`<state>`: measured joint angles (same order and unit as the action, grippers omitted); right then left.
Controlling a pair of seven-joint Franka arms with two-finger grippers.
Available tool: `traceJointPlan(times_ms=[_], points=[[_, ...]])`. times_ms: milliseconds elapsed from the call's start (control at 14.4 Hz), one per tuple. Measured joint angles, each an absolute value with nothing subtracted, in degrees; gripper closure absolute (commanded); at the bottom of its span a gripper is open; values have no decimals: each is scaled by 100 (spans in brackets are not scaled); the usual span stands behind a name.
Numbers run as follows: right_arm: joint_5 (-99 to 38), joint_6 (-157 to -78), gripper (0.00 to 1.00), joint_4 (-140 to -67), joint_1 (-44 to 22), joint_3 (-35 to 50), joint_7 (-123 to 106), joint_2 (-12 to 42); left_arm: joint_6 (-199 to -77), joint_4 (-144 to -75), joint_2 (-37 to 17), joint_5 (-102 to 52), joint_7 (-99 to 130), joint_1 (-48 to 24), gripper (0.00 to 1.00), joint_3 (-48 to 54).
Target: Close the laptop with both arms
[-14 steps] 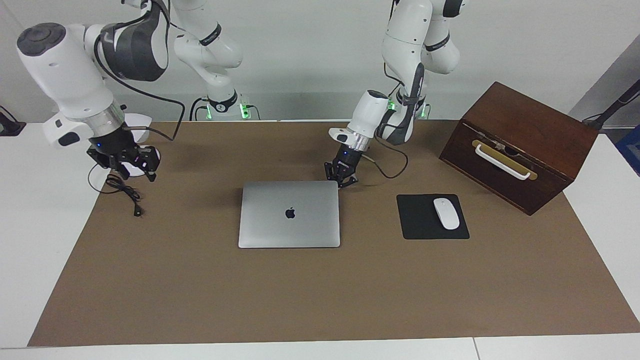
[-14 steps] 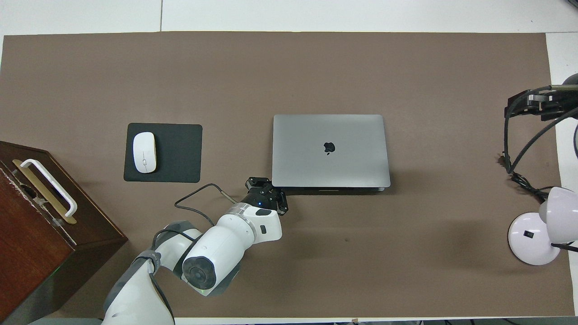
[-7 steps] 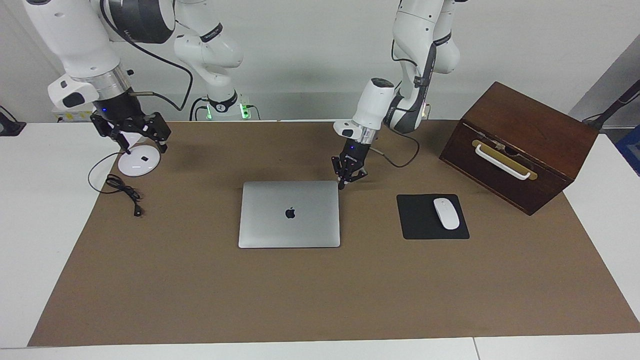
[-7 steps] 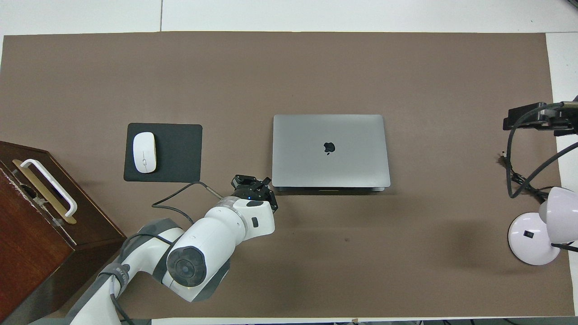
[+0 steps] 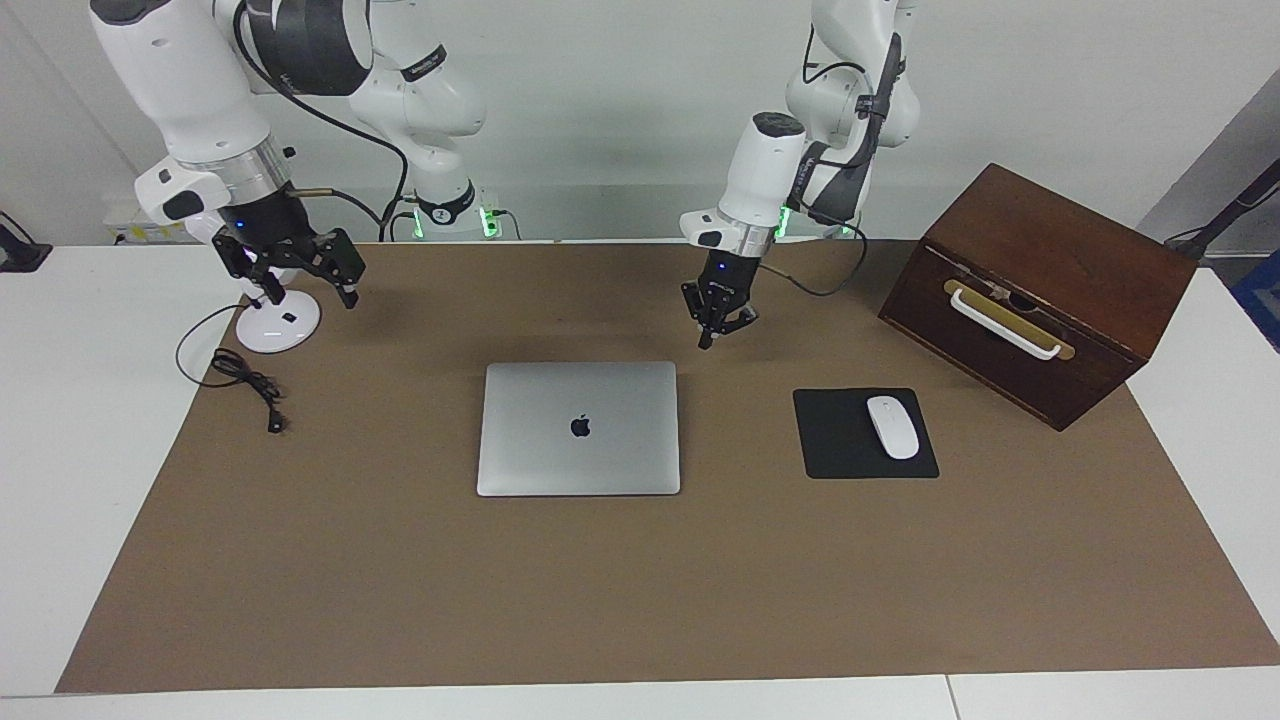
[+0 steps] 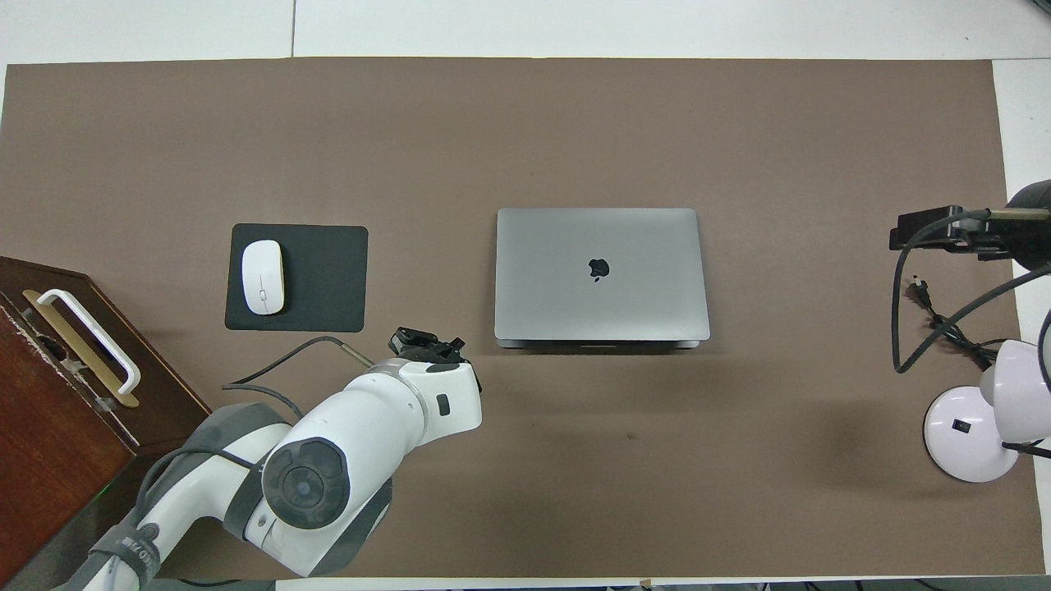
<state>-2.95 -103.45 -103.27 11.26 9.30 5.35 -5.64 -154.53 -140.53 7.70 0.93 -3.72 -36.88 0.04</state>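
Silver laptop [image 5: 578, 428] lid shut; left gripper [image 5: 716, 333] seen in both views.

Silver-grey laptop [image 5: 578, 428], dark logo; black pad [image 5: 850, 440]; white mouse [image 5: 892, 427].

Both arms [image 5: 770, 170] are glossy white with rounded shells, dark grey bands at the joints and a silver metal ring at each wrist. Thin black cables [image 5: 830, 285] loop from the wrists. Each gripper is small and black; green lights glow at the bases [image 5: 450, 215].
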Motion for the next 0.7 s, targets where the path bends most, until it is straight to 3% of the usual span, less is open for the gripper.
traceJointPlan(times_ms=[279,348,418,488,697], points=[[-296,-10349,0,-10327,1111,931,536,-639,-13622,-13349,1225,93,-389,-3319,100,-25],[-296,-10349,0,-10327,1111,931,536,-657,-13223,-13145,1277,94,-391,-3245,82,-34],[-296,-10349,0,-10327,1111,930,536,-667,-12872,-12942,1298,94,-391,-3155,15,-38],[-296,-10349,0,-10328,1111,930,536,-671,-12544,-12738,1301,94,-391,-3058,0,-40],[-296,-10349,0,-10334,1111,930,535,-671,-11851,-12270,1301,94,-390,-2722,0,-55]])
